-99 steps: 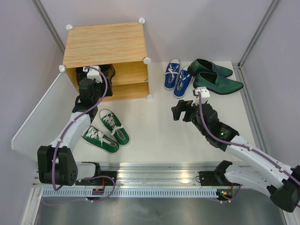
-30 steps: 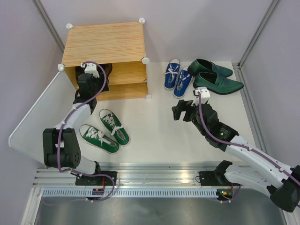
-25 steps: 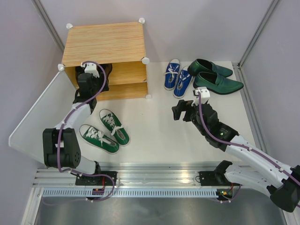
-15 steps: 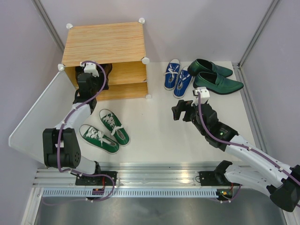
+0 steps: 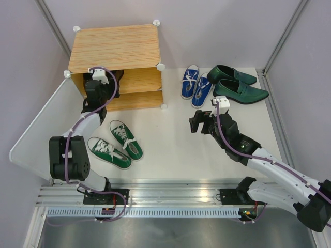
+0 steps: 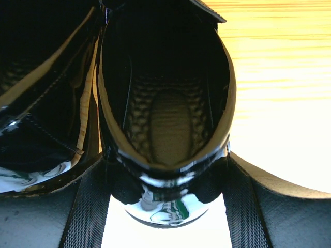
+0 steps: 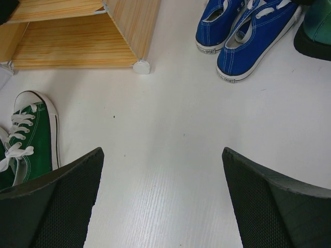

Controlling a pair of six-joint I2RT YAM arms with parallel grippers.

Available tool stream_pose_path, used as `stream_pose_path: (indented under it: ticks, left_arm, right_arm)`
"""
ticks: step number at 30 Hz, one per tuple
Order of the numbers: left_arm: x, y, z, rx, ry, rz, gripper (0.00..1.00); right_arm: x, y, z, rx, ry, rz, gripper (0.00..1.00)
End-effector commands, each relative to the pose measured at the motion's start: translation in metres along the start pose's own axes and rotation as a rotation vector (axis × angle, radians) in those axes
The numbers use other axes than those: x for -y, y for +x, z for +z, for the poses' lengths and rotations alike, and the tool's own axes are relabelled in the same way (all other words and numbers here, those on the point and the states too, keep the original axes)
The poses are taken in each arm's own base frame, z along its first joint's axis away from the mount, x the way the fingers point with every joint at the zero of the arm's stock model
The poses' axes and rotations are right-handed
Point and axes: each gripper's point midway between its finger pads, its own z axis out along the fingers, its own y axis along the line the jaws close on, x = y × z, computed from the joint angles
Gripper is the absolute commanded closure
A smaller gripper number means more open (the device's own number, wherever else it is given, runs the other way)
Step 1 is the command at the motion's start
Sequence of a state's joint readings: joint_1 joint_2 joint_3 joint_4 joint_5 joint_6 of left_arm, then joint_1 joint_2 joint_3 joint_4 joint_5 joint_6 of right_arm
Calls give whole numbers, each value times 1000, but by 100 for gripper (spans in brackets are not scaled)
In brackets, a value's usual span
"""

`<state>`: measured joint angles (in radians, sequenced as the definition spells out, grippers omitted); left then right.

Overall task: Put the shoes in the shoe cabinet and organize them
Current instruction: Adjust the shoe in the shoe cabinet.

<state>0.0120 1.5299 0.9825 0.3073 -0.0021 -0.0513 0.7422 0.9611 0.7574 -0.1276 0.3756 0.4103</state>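
At the far left, beside the swung-open door panel (image 5: 36,129), the left arm is now reached deeper into the upper shelf of the shoe cabinet (image 5: 116,49) than a few seconds ago. Over the last second only slight movement is seen. The left gripper (image 6: 166,173) is closed on the heel of a black ankle boot (image 6: 165,119), which is set on that shelf just beside the second black boot (image 6: 46,103). This pair is judged nearly stowed, with only the release outstanding. In front of the cabinet, the green sneakers (image 5: 116,144) are unmoved on the table (image 5: 170,150). Further right, the blue sneakers (image 5: 196,85) are likewise unmoved. The right gripper (image 7: 161,152) is held spread wide and empty, and the green loafers (image 5: 238,85) are left waiting.
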Motion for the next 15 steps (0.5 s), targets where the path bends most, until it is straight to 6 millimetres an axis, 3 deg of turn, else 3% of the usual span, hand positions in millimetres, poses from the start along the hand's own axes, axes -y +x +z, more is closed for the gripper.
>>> stream_pose_path:
  ticks: [1,15]
  left_arm:
    - [-3,-46,7,156,-5,-25,87]
    - [-2,-44,15,170,3,-21,87]
  right_arm:
    - [1,-7,2,26,9,-4,2]
    - [1,-6,5,19,10,-7,2]
